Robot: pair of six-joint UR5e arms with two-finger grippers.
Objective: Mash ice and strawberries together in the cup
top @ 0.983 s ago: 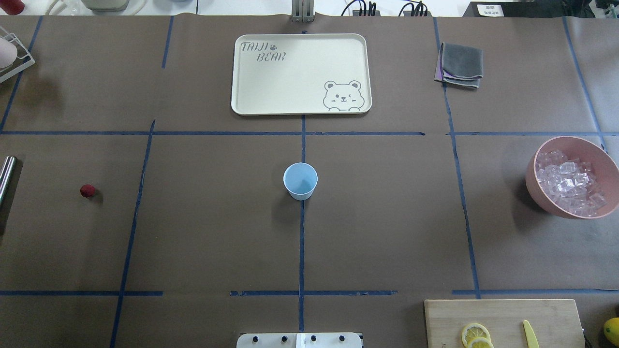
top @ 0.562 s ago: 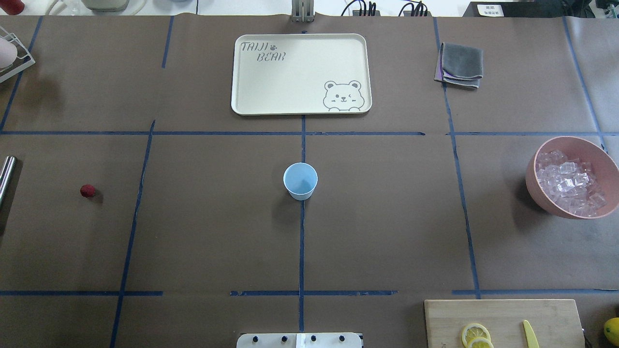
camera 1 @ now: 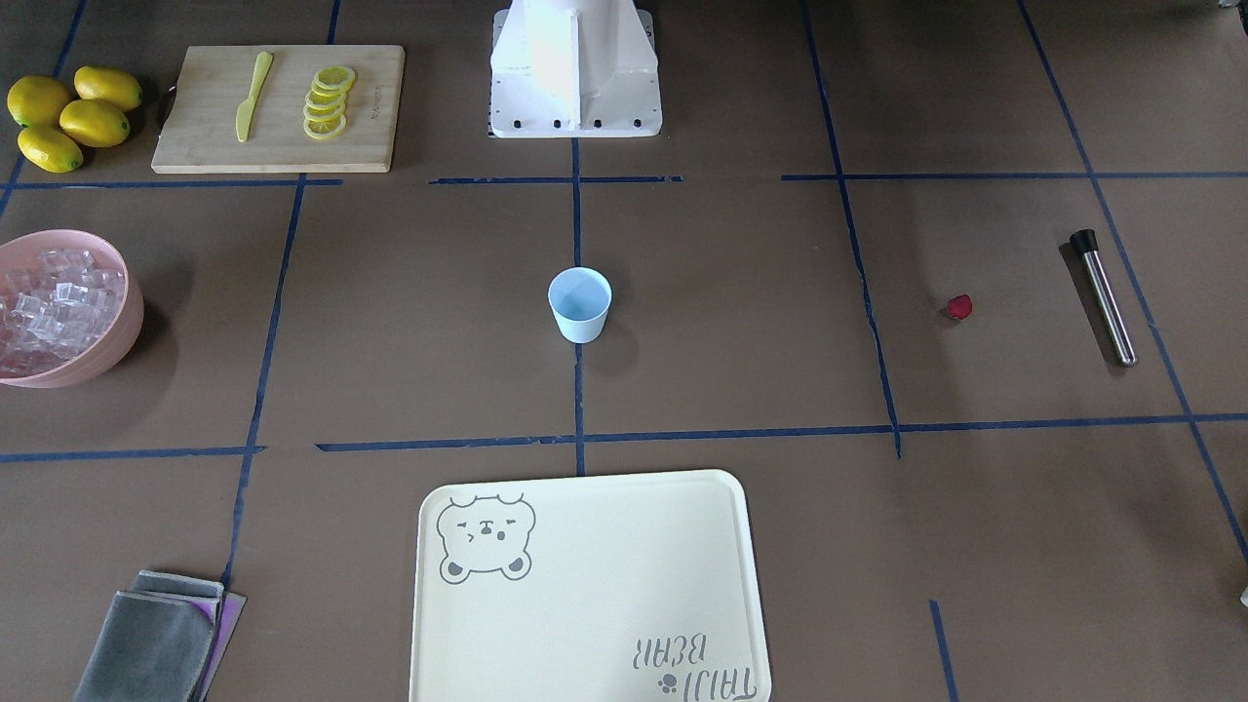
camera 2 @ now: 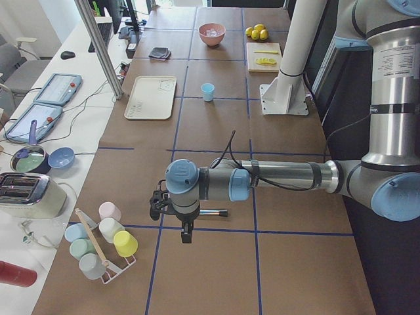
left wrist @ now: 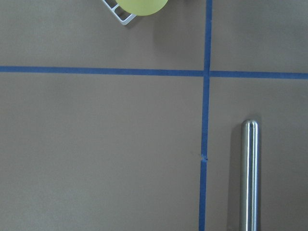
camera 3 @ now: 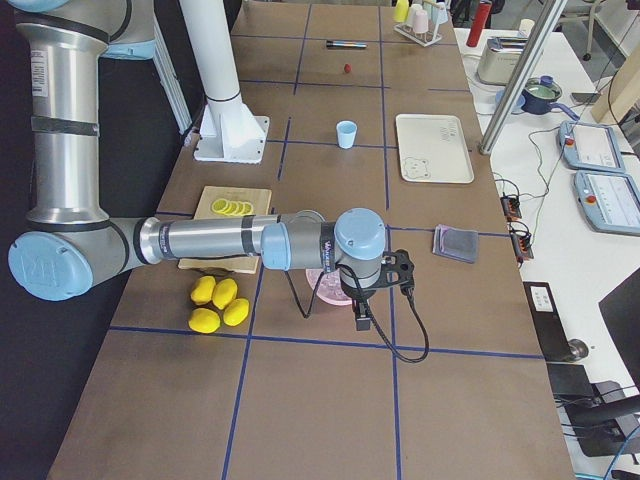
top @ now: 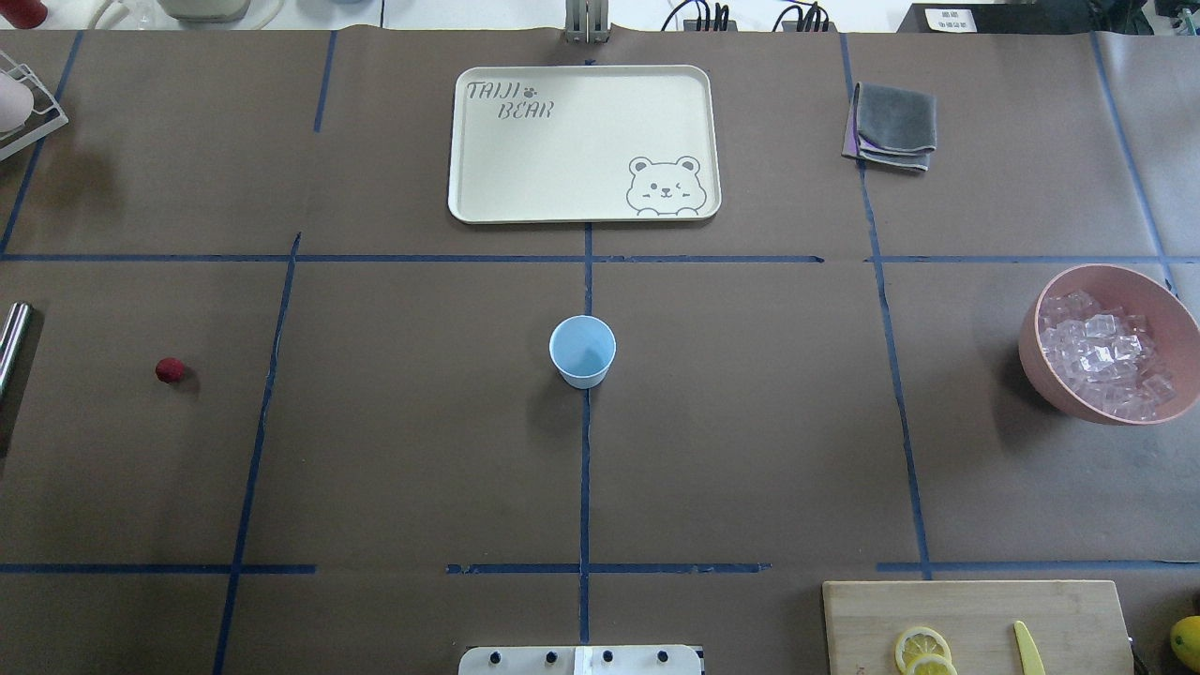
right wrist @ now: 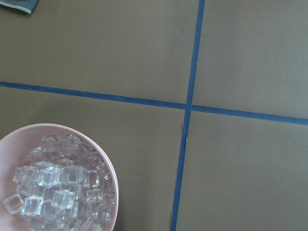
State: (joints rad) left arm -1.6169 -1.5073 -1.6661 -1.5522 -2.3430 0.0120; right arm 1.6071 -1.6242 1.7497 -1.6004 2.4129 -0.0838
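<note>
So the pale blue cup (top: 582,351) sits upright dead center on the counter (top: 750,450), right on the middle tape line, and it looks empty. The strawberry (top: 169,369) lies by itself well off to the robot's left, near a metal rod (camera 1: 1104,295) lying flat. All the ice (top: 1102,352) is piled in the pink bowl (top: 1042,375) way over on the robot's right, well apart from the cup. The left gripper (camera 2: 186,233) hangs over the counter right by that rod, and the right gripper (camera 3: 361,318) hangs over the bowl's edge. Honestly can't tell if either set of jaws is open or closed, since they only show up in the side views. A cream bear tray (top: 581,141) sits beyond the cup, and there's a cutting board (camera 1: 283,107) with lemon slices (camera 1: 327,100) on it.
</note>
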